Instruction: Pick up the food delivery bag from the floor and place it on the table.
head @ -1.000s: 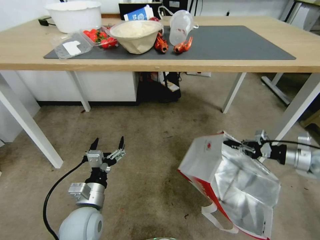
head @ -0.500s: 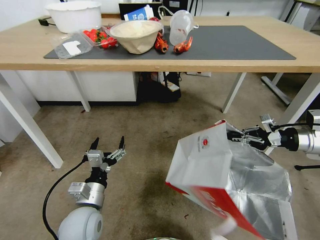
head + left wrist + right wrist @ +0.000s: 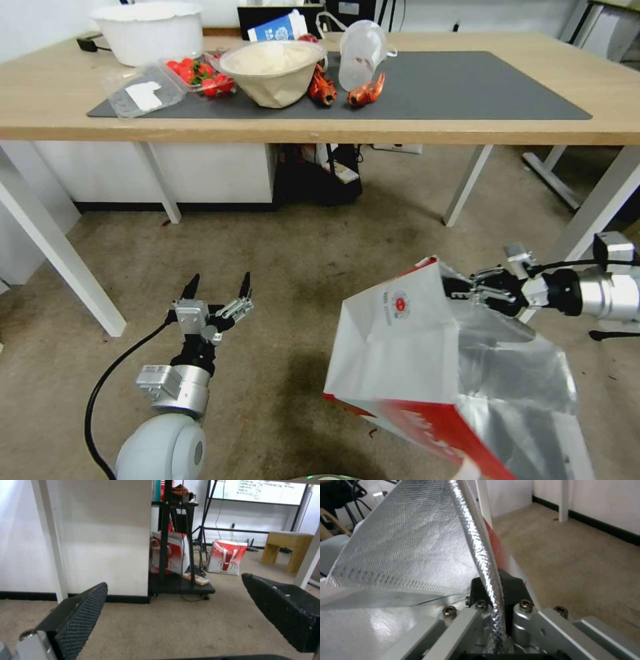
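Above the stained floor (image 3: 280, 267), the right gripper (image 3: 460, 288) pinches the food delivery bag's (image 3: 400, 340) foil-lined rim; the left gripper (image 3: 217, 287) hangs spread.

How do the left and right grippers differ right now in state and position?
The left gripper is open with its fingers spread and nothing between them; the right gripper is shut on the rim of the food delivery bag. The left gripper hangs low over bare floor; the right gripper reaches in from the side, holding the bag tilted. Both sit below the table.
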